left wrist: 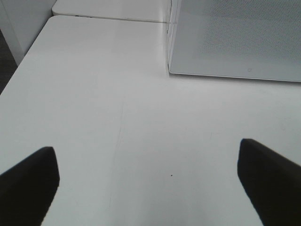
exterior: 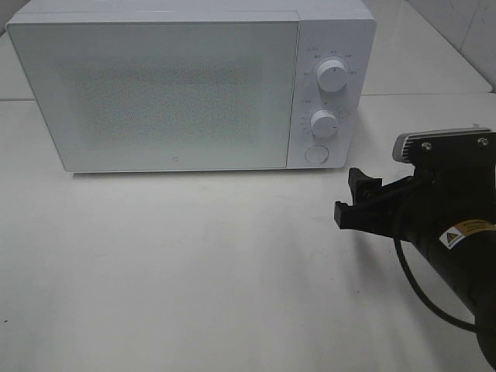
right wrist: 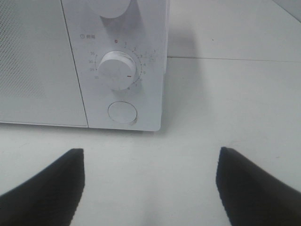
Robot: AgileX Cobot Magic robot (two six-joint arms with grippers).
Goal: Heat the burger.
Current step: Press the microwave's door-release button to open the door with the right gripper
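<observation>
The burger is out of view in all three views. A white microwave [exterior: 155, 85] stands at the back of the table with its door shut. My right gripper [exterior: 349, 194] is open and empty, hovering low over the table just in front of and to the right of the microwave's control panel. The right wrist view looks between the open right gripper [right wrist: 150, 153] at the lower dial [right wrist: 117, 69] and the round button [right wrist: 122, 113]. My left gripper [left wrist: 146, 150] is open and empty over bare table, short of the microwave's front left corner [left wrist: 170, 66].
The control panel carries an upper dial [exterior: 332, 75], a lower dial [exterior: 324, 123] and a round button [exterior: 315, 154]. The white table [exterior: 194, 271] stretches in front of the microwave. Its left edge [left wrist: 19, 66] shows in the left wrist view.
</observation>
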